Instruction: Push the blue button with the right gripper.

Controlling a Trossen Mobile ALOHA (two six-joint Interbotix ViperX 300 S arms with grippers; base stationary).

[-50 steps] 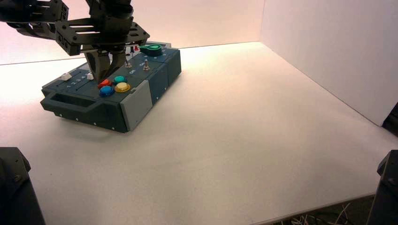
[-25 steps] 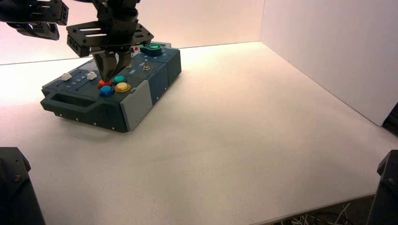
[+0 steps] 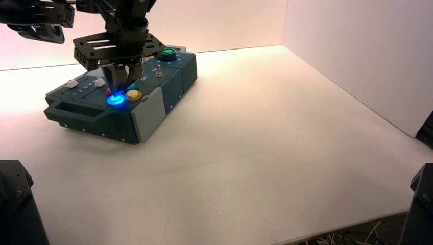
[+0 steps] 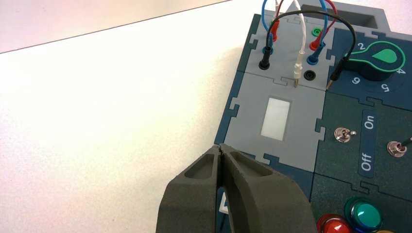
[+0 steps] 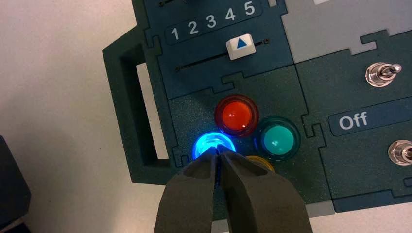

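On the pale smooth table [image 3: 245,153], the closed black tapered right gripper [image 5: 217,149] touches the glowing round blue button [image 5: 212,141]; red round button [image 5: 236,115] at its one o'clock in the right wrist view, four buttons total; black left gripper [image 4: 219,148] clenched, at the box's [image 3: 87,102] eleven o'clock in the high view.

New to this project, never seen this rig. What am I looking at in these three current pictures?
A robot with two arms, standing before a box of controls on a pale table. One picture looks down from above and behind the arms; the other two come from cameras on the left and right wrists.

The right claw is shut, its tip at the blue button, which glows. That fits a press. Around it sit a red button, a green button and a yellow button. The box also has sliders, metal switches, and a green-marked knob near plugged-in wires.

The left claw, also shut, hangs over the left side of the box, seemingly waiting. Neither claw holds anything.
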